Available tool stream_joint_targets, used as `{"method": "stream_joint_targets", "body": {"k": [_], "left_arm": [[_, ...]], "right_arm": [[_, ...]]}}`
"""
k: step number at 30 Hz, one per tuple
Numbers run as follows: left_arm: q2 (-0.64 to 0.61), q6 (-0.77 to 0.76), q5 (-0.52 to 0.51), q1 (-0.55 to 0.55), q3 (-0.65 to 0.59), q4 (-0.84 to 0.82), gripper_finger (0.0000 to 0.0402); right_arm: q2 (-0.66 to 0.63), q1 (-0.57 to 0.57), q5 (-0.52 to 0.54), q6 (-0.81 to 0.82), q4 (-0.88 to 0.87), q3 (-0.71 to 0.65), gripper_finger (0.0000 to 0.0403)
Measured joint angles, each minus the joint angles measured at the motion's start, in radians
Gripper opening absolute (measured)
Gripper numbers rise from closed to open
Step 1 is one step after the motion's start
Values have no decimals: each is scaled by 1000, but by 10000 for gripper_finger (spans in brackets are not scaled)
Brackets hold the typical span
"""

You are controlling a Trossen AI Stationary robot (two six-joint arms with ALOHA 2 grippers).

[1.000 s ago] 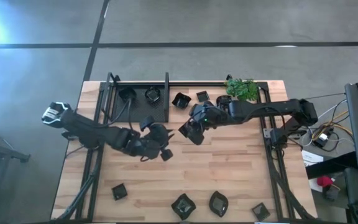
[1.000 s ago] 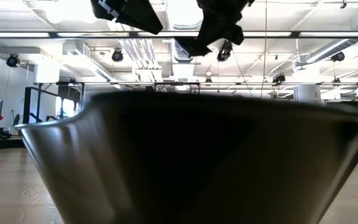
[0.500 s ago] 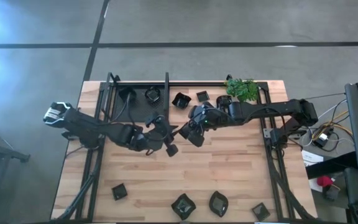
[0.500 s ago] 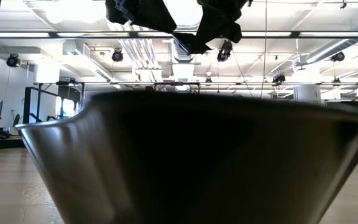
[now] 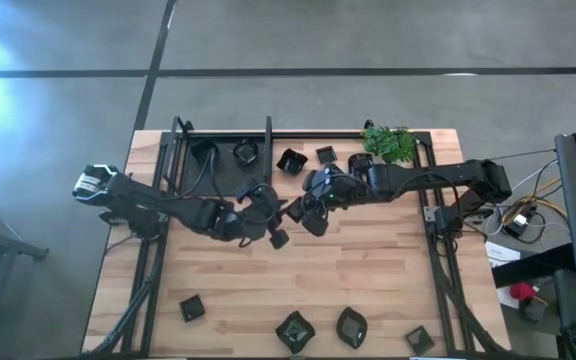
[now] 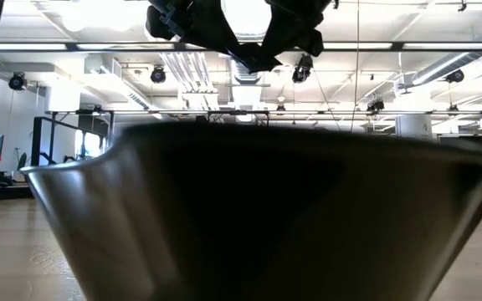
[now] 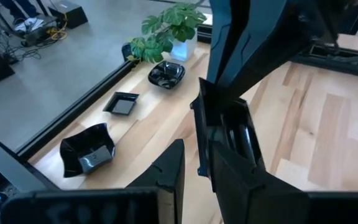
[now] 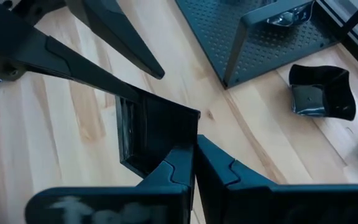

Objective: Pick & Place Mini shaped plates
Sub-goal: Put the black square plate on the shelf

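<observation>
Mid-table, above the bare wood: my right gripper (image 5: pixel 301 212) is clenched on the rim of a small glossy black square plate (image 8: pixel 151 134), which hangs edge-on from my fingertips — its flat face turned toward my left gripper (image 5: pixel 273 222). That gripper sits just beside the plate with its fingers (image 7: pixel 166 171) parted, one to each side of the plate's thin edge, grasping nothing yet. The left is the nearer free hand; a handover looks likely. More black plates (image 5: pixel 322 155) lie by the green leafy plant (image 5: pixel 389 143).
</observation>
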Motion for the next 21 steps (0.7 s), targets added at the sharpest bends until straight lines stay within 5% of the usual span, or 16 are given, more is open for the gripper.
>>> {"method": "stream_joint_targets", "body": {"k": [11,21], "left_arm": [[0,-14,0,13,0,-5,70],[0,-17,8,16,0,-4,4]], "right_arm": [[0,0,0,-1,22,0,8],[0,0,-2,2,25,0,8]]}}
